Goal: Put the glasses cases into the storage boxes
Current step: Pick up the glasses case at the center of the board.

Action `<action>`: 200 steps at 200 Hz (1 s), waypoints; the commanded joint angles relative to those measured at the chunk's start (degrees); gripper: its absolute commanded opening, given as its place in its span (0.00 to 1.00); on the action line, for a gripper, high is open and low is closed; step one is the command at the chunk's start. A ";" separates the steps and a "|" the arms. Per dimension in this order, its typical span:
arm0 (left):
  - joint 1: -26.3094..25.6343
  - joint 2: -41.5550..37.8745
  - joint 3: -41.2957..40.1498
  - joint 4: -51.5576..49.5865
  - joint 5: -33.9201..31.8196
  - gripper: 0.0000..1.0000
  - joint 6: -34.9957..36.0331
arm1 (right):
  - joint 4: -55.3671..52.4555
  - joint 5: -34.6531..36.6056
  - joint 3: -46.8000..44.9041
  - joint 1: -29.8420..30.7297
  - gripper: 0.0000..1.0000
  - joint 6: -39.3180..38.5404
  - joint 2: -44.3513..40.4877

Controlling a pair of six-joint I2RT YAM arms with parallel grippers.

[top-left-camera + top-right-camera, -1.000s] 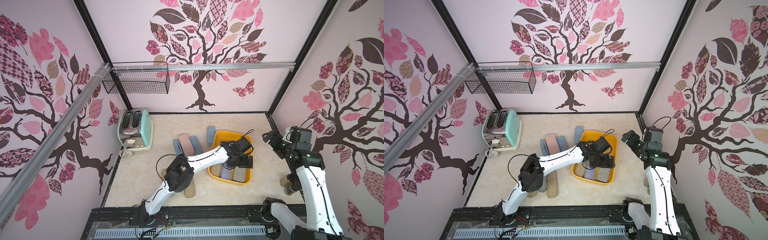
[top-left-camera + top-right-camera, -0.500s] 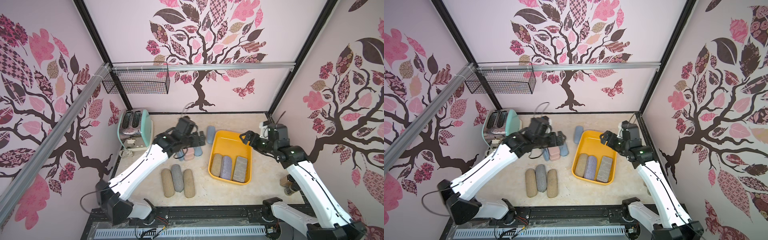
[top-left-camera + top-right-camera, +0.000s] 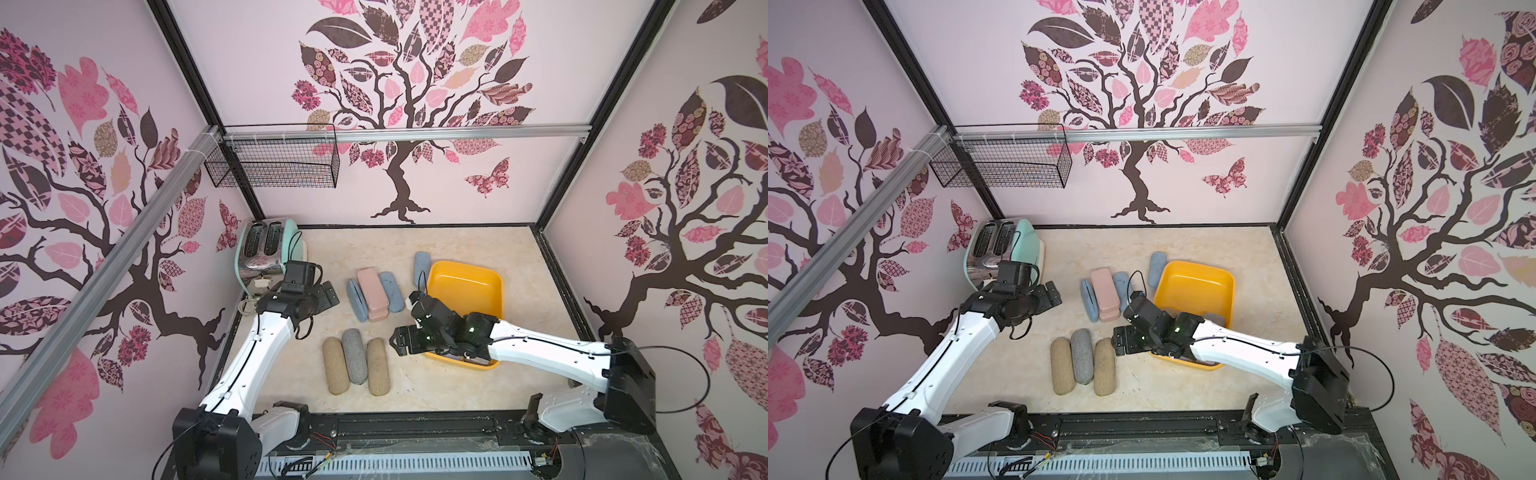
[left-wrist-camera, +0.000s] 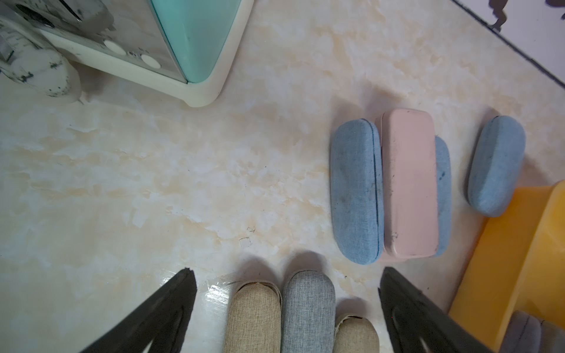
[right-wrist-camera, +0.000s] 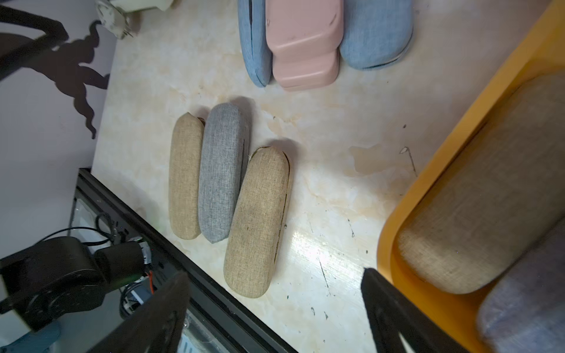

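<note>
Glasses cases [image 3: 355, 356]: eight outside the one yellow tub [image 3: 465, 274]

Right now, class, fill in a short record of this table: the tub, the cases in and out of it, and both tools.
Tub: yellow-orange tub, right of centre
In tub: tan case, lavender-grey case; rest hidden
Near row: tan cases either side of grey case
Far group: three blue cases, two stacked pink cases
Left tool: open, empty
Right tool: open, empty
</note>
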 commanded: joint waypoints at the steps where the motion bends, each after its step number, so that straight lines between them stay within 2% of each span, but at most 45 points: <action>1: 0.34 0.32 -0.96 2.11 0.26 0.95 0.58 | -3.74 1.41 4.27 2.06 0.89 -0.98 5.32; 24: 2.29 -0.07 -1.24 2.69 1.51 0.94 0.22 | -6.57 0.18 7.38 4.16 0.88 -2.79 10.90; 45: 4.88 -0.31 -2.36 3.27 4.10 0.88 -0.74 | -10.11 1.44 11.72 6.31 0.88 -4.26 16.17; 66: 5.07 -0.03 -2.25 2.76 4.22 0.86 -0.69 | -12.71 1.50 15.89 6.81 0.88 -4.86 20.95; 126: 5.29 1.86 -2.16 2.92 4.96 0.87 -1.51 | -17.33 3.02 25.07 8.08 0.89 -5.96 29.49; 200: 5.92 2.48 -2.20 3.19 6.68 0.86 -1.50 | -22.49 7.49 30.23 8.43 0.88 -7.20 34.77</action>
